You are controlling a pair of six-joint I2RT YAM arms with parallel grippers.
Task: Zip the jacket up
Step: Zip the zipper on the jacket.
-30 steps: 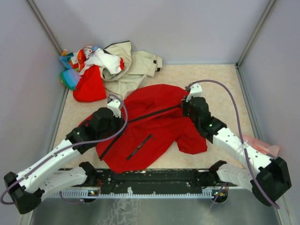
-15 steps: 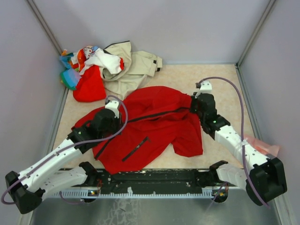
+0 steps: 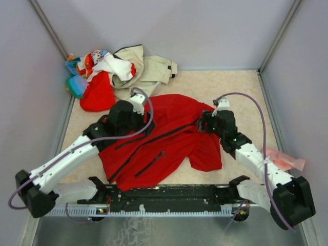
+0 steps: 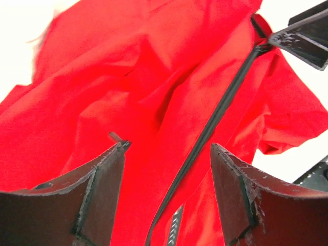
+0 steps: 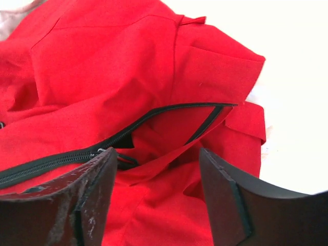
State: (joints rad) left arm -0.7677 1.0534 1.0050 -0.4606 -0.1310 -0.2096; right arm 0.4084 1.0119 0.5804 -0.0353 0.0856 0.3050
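While the red jacket point(image 3: 169, 143) lies spread in the middle of the table point(image 3: 236, 87), the left gripper point(image 4: 169, 147) hangs open and empty over its left part, with the black front zipper point(image 4: 215, 118) passing below its jaws. The right gripper point(image 5: 156, 151), also open and empty, is over the jacket's right end, where the zipper's two sides part.

Beige table point(image 3: 230, 87) carries the red jacket point(image 3: 177, 110) and a clothes pile point(image 3: 138, 72)
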